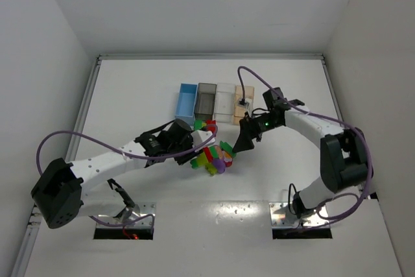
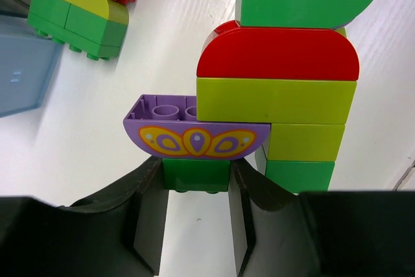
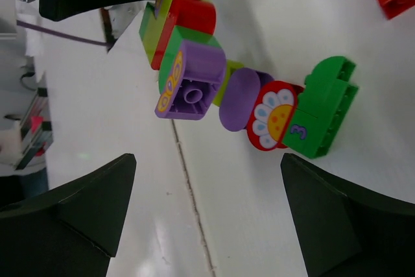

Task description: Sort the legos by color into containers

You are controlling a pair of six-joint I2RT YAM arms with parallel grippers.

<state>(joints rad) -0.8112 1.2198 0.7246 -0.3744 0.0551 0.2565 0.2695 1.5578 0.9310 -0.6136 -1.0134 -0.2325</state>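
Left gripper (image 2: 196, 189) fingers are clamped on the green brick (image 2: 194, 173) at one end of a joined cluster of legos (image 1: 213, 156) held up above the table just in front of the containers (image 1: 206, 85), the right gripper (image 3: 204, 167) hovers over it with fingers wide apart, and no brick shows inside them, so sorting appears barely started.

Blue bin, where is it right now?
In the top view, the blue bin sits at the left end of the row of containers, right beside the dark grey bin.

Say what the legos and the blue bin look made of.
The legos: hard moulded plastic with a glossy finish, going by the soft highlights, crisp studs and printed decoration. The blue bin: probably smooth plastic, given its uniform colour and thin straight walls; its finish is unclear.
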